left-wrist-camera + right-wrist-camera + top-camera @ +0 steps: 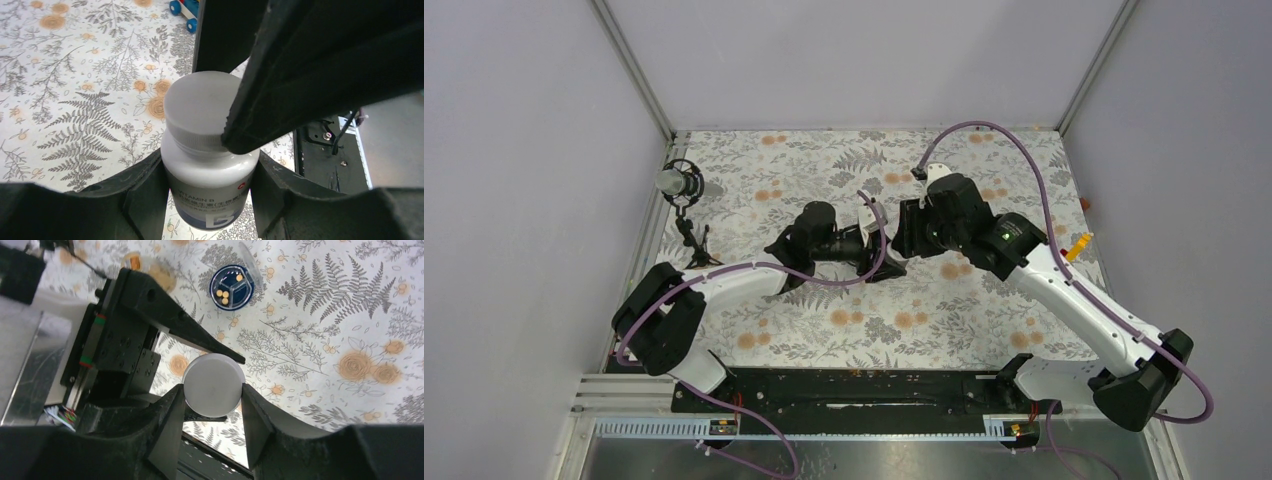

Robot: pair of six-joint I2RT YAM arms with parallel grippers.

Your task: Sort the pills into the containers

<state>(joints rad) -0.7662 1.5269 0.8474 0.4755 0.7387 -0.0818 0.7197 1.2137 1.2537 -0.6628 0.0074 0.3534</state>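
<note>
My left gripper (209,186) is shut on the body of a white pill bottle (207,172) with a blue "VITAMIN B" label, holding it upright above the floral mat. My right gripper (213,390) is opening around the bottle's white cap (213,382), which sits on the bottle. One of its fingers (280,100) is at the cap's side (197,107). In the top view the two grippers (876,250) (904,240) meet at the table's middle. A dark round divided container (231,286) lies on the mat with orange pills (225,293) inside.
A small amber round thing (133,260) shows partly at the right wrist view's top left. A toy piece with blue wheels (182,10) lies beyond the bottle. A small tripod stand (682,190) is at the far left. A yellow-orange piece (1079,245) lies at the right edge.
</note>
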